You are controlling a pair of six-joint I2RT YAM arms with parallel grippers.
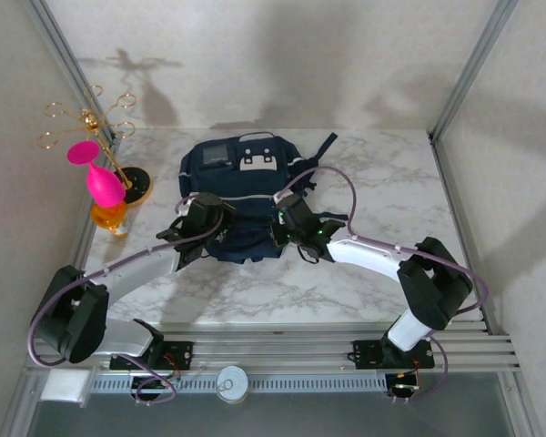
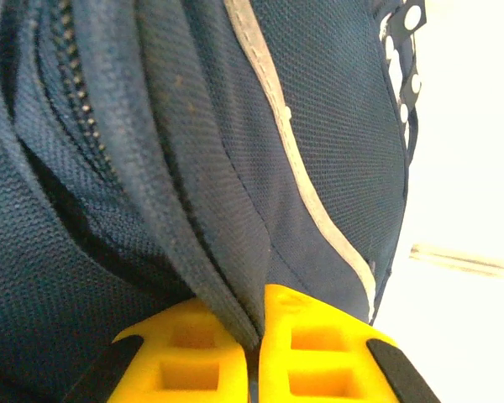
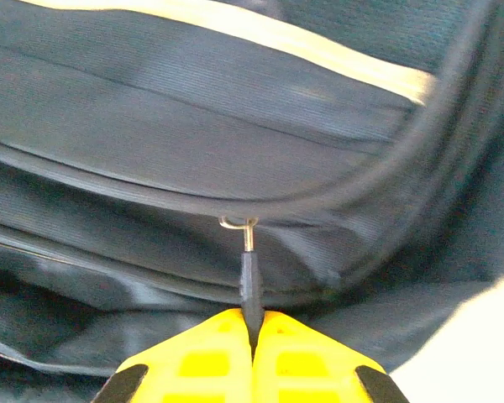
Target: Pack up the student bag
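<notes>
The navy student bag [image 1: 241, 196] lies flat on the marble table, white patches at its far end. My left gripper [image 1: 198, 221] rests on the bag's left side, and its yellow fingers [image 2: 319, 357] are shut on a fold of the bag's fabric [image 2: 227, 285] beside a zipper track. My right gripper [image 1: 291, 223] sits at the bag's right side. In the right wrist view its jaws [image 3: 254, 332] are shut on the dark zipper pull [image 3: 249, 281], which hangs from a metal loop on the bag [image 3: 193, 126].
A gold wire stand [image 1: 91, 123] with a pink funnel [image 1: 96, 173] and an amber jar [image 1: 109, 217] stands at the table's left edge. Metal frame posts [image 1: 464, 68] rise at the back corners. Cables loop over both arms.
</notes>
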